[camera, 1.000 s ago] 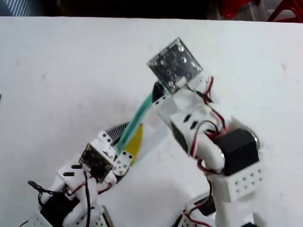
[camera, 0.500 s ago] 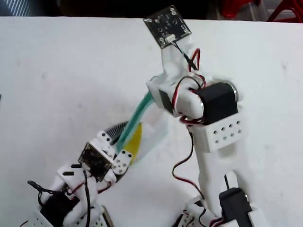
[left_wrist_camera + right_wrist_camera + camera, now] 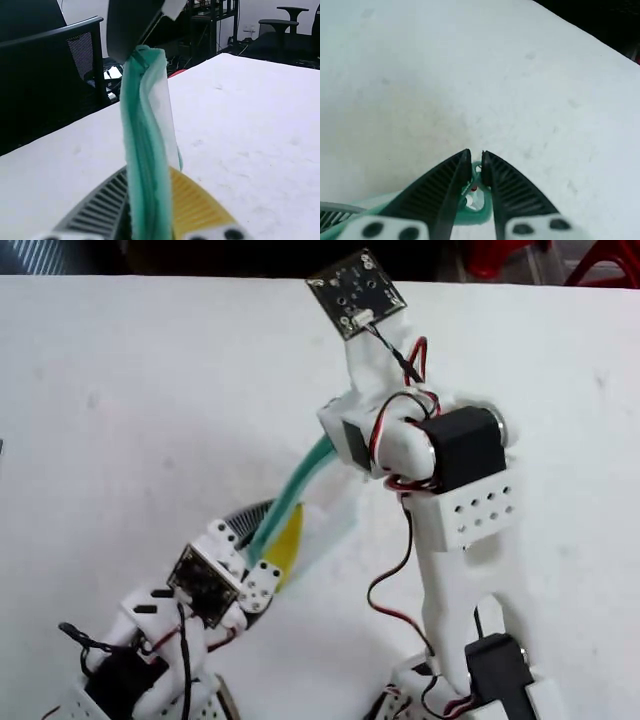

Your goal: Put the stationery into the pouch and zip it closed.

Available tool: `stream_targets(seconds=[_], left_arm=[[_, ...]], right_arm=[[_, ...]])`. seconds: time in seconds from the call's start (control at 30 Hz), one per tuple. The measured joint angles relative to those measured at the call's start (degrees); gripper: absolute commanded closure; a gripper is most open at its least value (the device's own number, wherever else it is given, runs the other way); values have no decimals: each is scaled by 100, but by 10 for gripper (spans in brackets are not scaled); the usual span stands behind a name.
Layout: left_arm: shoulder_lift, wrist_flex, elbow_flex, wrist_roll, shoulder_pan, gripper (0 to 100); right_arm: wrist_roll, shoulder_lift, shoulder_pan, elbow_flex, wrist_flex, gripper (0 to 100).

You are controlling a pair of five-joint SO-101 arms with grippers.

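At mid-table, above the white table [image 3: 120, 390]: one pouch [image 3: 288, 498], made of a green zipper band and a clear body, drawn out in a slanting line between two grippers.

Left gripper [image 3: 278, 515]: clamped on the near end of the pouch. Grey ribbed jaw on one side of the green band, yellow ribbed jaw on the other, both pressed against it. Left arm low at the near table edge, pointing toward the table middle.

Right gripper [image 3: 475, 154]: black ribbed jaws nearly together, pinching the far end of the pouch at its green tip. Small white and red part lodged between the jaws at that tip; too small to identify. Right arm folded over this end in the high view, covering the pinch point from above.

From the left wrist: green band running from between the grey and yellow jaws to the dark right gripper, twisted slightly along its length, with the clear body alongside one edge of the band. White table surface to either side; black mesh chair [image 3: 60, 65] beyond the table edge.

From the right wrist: green pouch tip directly between the jaw tips, white table beyond.

Contents of the pouch: cannot tell. Zipper open or closed: cannot tell.
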Motion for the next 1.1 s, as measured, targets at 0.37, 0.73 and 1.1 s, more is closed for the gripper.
stream_targets(seconds=[0.37, 0.73, 1.1], left_arm=[[-9, 70, -44, 0, 9, 979], [-9, 44, -44, 0, 9, 979], [18, 0, -44, -9, 26, 979]], right_arm=[[422, -536, -114, 123, 0, 981], [1829, -589, 308, 149, 0, 981], [2813, -853, 1002, 571, -158, 981]])
